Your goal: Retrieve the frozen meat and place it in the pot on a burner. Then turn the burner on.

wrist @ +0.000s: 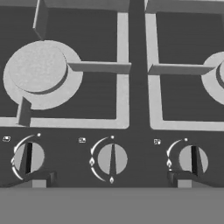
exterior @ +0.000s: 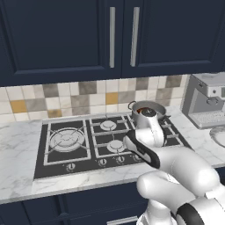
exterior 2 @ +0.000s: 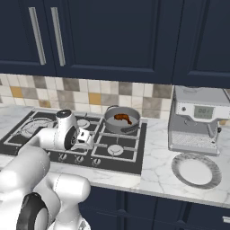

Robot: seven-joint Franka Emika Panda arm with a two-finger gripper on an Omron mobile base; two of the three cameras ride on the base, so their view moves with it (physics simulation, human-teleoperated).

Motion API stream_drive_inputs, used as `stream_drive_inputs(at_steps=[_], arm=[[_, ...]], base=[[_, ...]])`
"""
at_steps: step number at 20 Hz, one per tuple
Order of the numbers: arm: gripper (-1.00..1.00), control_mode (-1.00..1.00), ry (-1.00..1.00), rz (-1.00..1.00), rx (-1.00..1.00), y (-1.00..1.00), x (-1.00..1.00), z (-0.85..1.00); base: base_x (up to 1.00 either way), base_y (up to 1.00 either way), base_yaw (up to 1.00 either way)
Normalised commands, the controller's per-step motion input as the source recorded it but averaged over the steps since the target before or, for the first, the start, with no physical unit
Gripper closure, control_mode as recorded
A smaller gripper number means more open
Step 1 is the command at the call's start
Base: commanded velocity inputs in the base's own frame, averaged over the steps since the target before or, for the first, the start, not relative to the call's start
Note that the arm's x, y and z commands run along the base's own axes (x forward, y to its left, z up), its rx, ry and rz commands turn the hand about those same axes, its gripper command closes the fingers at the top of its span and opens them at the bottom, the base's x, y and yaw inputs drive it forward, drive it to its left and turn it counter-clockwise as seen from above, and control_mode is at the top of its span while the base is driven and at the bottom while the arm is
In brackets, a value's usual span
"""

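Note:
The grey steel pot [exterior 2: 122,121] stands on the back right grate of the black cooktop [exterior 2: 130,159], and the burner beneath it is hidden. Inside the pot lies the reddish-brown frozen meat [exterior 2: 122,118]; from the left, the pot [exterior: 147,107] peeks over my hand with a sliver of the meat [exterior: 139,111]. My gripper [exterior 2: 86,142] hangs low over the cooktop's front edge, well clear of the pot. In the hand view my gripper [wrist: 111,179] is open, its tips either side of the middle knob [wrist: 112,159], with nothing between them.
Further knobs [wrist: 28,157] [wrist: 194,159] flank the middle one, and two front burners [wrist: 37,72] [wrist: 218,76] lie behind them. The large multi-ring burner [exterior: 66,139] is at the cooktop's left. A coffee machine [exterior 2: 195,119] and a plate [exterior 2: 196,170] sit on the counter to the right.

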Motion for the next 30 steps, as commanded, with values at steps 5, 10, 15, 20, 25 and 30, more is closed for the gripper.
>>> stream_drive_inputs(at_steps=[5, 10, 15, 20, 25, 30], arm=[[-1.0, -1.0, 0.02, 0.0, 0.0, 0.0, -0.02, -0.19], [-1.0, -1.0, 0.04, 0.0, 0.0, 0.0, -0.17, -0.17], [-1.0, -1.0, 0.01, 0.0, 0.0, 0.0, -0.02, -0.02], [-1.0, -1.0, 0.01, 0.0, 0.0, 0.0, 0.0, 0.0], [-1.0, -1.0, -0.01, 0.0, 0.0, 0.0, 0.0, -0.24], [-1.0, -1.0, -0.04, 0.0, 0.0, 0.0, 0.0, -0.35]], base=[[0.0, 0.0, 0.0], [0.0, 0.0, 0.0], [0.0, 0.0, 0.0], [0.0, 0.0, 0.0], [0.0, 0.0, 0.0], [0.0, 0.0, 0.0]])
